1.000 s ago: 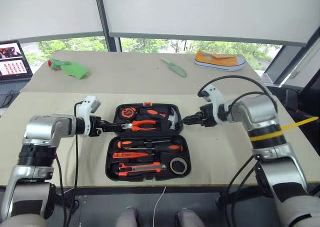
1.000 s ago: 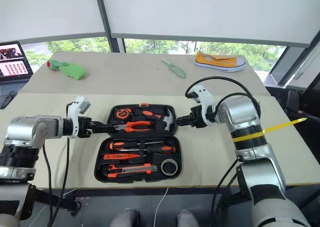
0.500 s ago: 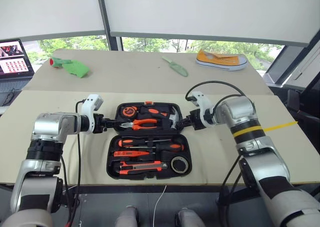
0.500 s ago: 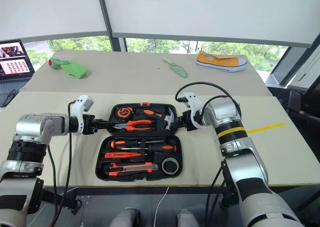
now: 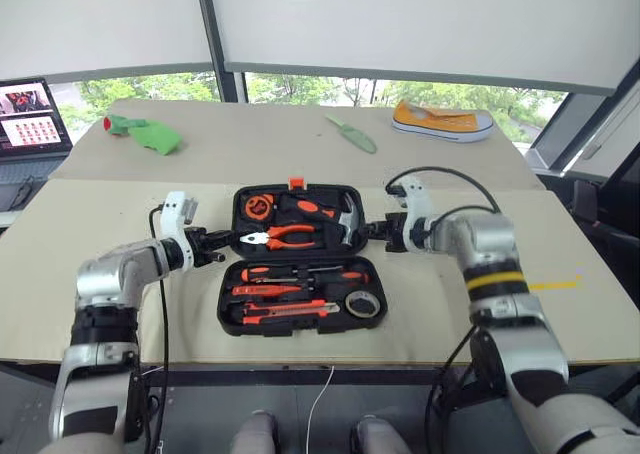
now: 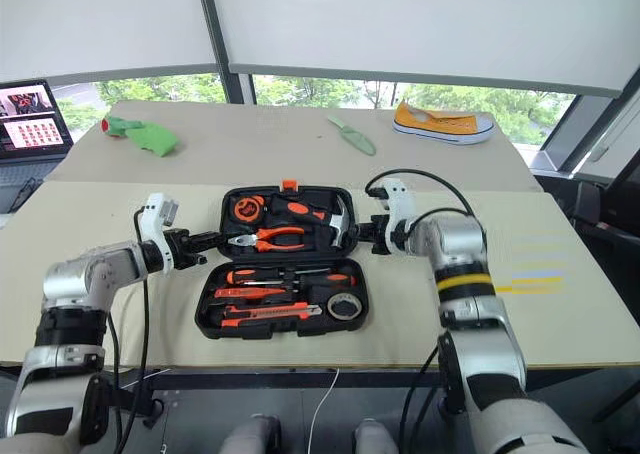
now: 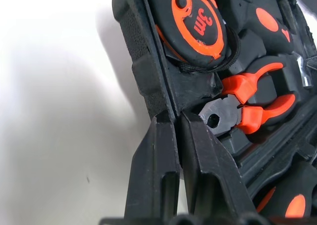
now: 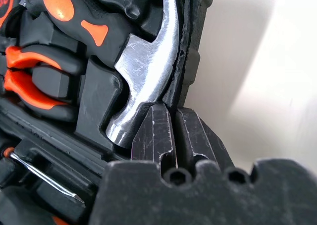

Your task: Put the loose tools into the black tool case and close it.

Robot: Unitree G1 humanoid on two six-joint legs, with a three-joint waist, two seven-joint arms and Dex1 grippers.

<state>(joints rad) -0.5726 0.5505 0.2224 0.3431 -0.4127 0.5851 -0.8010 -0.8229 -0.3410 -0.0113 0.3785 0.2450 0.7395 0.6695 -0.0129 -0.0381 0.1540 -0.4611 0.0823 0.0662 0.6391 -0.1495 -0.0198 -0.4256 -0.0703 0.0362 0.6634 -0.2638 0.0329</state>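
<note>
In the left eye view the black tool case [image 5: 298, 259] lies open on the table [image 5: 90, 234], with the screwdrivers [image 5: 300, 273], the utility knife [image 5: 290, 312] and the tape roll [image 5: 362, 304] already in its near half. So I judge the closing step is in hand.

In the left wrist view the left gripper [image 7: 177, 121] is closed, its 2 fingers pinching the rim of the far half beside the pliers [image 7: 250, 103].

In the right wrist view the right gripper [image 8: 173, 117] is closed the same way on the opposite rim, next to the hammer [image 8: 143, 56].

The next move probably calls for both arms to swing this half over together.
</note>
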